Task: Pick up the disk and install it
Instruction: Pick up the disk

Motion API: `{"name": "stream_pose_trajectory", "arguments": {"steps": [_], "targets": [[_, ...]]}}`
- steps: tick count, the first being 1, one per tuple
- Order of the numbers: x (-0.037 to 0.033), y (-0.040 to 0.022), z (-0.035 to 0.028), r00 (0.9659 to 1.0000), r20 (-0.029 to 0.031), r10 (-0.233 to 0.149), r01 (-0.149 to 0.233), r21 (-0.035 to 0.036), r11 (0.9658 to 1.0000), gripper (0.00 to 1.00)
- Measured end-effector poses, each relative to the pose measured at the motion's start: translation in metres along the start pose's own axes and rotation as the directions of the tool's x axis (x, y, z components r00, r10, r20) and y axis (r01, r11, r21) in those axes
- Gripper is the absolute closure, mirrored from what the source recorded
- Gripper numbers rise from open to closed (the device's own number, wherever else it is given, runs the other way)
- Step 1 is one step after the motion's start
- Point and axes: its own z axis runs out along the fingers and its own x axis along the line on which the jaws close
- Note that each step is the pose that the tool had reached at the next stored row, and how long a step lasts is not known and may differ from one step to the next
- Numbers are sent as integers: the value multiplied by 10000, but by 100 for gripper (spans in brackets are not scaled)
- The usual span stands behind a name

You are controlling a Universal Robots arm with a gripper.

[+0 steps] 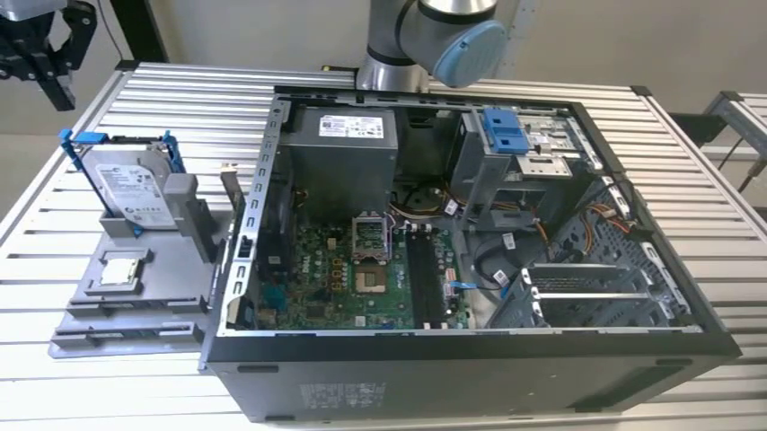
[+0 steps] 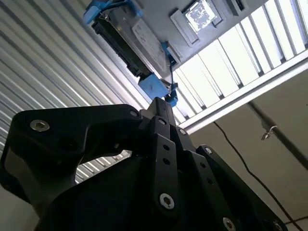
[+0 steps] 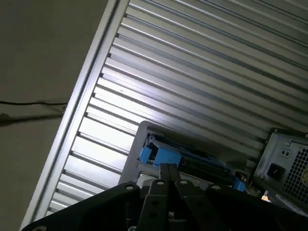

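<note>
The disk stands on edge in a grey holder at the exterior view's left, beside the open computer case. It is silver-grey with a white label and thin blue rails. My gripper hangs in the air above and beyond the disk, near the table's far corner, well apart from it. In both wrist views the black fingers come together at one narrow tip with nothing between them. The gripper points almost straight down. In the first wrist view the gripper only seems to line up with the disk.
The open computer case fills the middle of the ribbed metal table. Inside are a motherboard, a power supply and a drive cage with a bright-blue latch. A small square chip lies on the grey holder.
</note>
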Motion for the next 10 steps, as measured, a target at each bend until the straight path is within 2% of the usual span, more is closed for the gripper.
{"name": "stream_pose_trajectory", "arguments": {"steps": [3, 5, 8, 10], "targets": [[0, 0, 0, 9985, -27, -549, 549, -11, 9985, 100], [0, 0, 0, 9959, -44, -908, 907, -19, 9959, 100], [0, 0, 0, 9895, -69, -1447, 1447, -32, 9895, 100], [0, 0, 0, 9832, -87, -1824, 1824, -43, 9832, 100]]}}
